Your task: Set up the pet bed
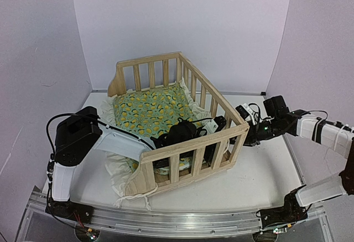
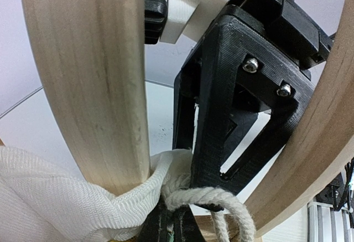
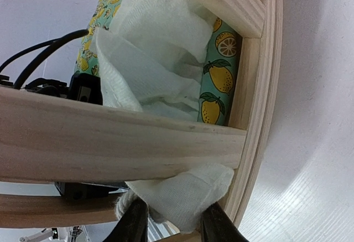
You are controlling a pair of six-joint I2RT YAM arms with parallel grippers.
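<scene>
The pale pine pet bed (image 1: 188, 148) stands mid-table, its lemon-patterned cushion (image 1: 152, 109) inside. The small pillow is out of view. My left gripper (image 1: 221, 127) reaches in over the low left side to the near right corner. In the left wrist view the left gripper (image 2: 172, 225) is shut on the white ruffle beside a slat (image 2: 88, 87), with a cream rope (image 2: 221, 203) over it. My right gripper (image 1: 243, 137) is outside that corner. In the right wrist view the right gripper (image 3: 174, 225) is part open around the white ruffle (image 3: 182, 192) poking out under the rail (image 3: 110, 142).
Cream ruffle (image 1: 119, 170) spills out of the bed's low left side onto the white table (image 1: 265, 170), with a rope end (image 1: 133, 197) near the front. An aluminium rail (image 1: 166, 220) runs along the near edge. Lilac walls close in the back and sides.
</scene>
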